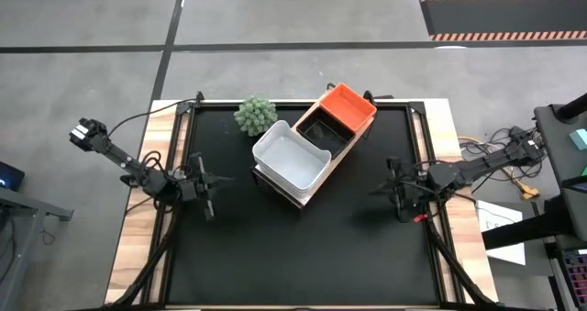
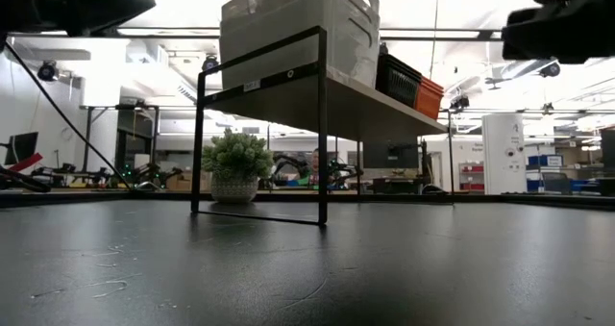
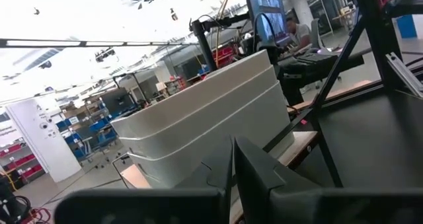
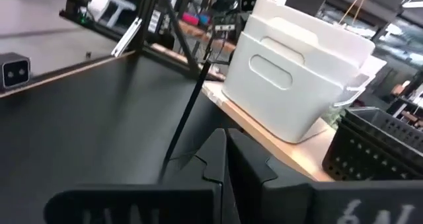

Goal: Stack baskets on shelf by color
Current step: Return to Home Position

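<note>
With the baskets sorted into three piles on the shelf (image 2: 357, 103), the step in hand looks like a retreat to rest. Doing it well means drawing each arm back and up along its own side of the table (image 1: 303, 251), never swinging inward toward the shelf's dark frame. The left pincer (image 1: 207, 188) hovers low over the table's left side, its fingers pressed together on nothing (its wrist view shows only a thin seam between them). The right pincer (image 1: 394, 192) is likewise clenched and empty on the right side. Between them, well apart from both, the shelf lies at a slant across the table's middle. The white baskets (image 1: 292, 157) are stacked at its near end, the black baskets (image 1: 323, 133) sit in the middle, and the orange baskets (image 1: 348, 107) are at the far end. A small green plant (image 1: 255, 115) stands just beside the shelf on the left arm's side, so that arm should keep away from it.
</note>
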Available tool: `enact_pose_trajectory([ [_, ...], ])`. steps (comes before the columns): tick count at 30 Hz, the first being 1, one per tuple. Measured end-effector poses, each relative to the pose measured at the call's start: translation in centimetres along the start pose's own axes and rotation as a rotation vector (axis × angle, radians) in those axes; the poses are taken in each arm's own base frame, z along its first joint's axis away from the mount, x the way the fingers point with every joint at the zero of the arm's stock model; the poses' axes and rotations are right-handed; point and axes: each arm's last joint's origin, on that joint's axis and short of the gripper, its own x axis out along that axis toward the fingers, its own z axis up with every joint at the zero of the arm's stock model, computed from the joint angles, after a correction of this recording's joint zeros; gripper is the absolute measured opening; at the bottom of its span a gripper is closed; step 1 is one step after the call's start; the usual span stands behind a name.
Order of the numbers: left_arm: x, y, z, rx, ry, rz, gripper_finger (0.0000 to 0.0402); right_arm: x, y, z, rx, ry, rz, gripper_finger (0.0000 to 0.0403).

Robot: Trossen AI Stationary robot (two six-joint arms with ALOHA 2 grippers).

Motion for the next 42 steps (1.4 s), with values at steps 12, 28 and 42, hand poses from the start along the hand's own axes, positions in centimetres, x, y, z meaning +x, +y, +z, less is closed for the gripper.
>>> enact_pose_trajectory([
  [12, 0.0, 0.0, -0.1, 0.004, 0.004, 0.008, 0.0001, -1.3, 0.6, -2.0, 0.031, -0.133, -0.061, 0.0009],
  [28, 0.3, -1.5, -2.0, 0.105, 0.099, -0.050, 0.0001, -1.3, 0.4, -1.9, -0.137, -0.126, -0.113, 0.0009],
  [42, 0.3, -3.5, -5.2, 0.272, 0.255, -0.147, 0.0002, -1.3, -0.1, -2.4, 0.402, -0.085, -0.240, 0.0009],
])
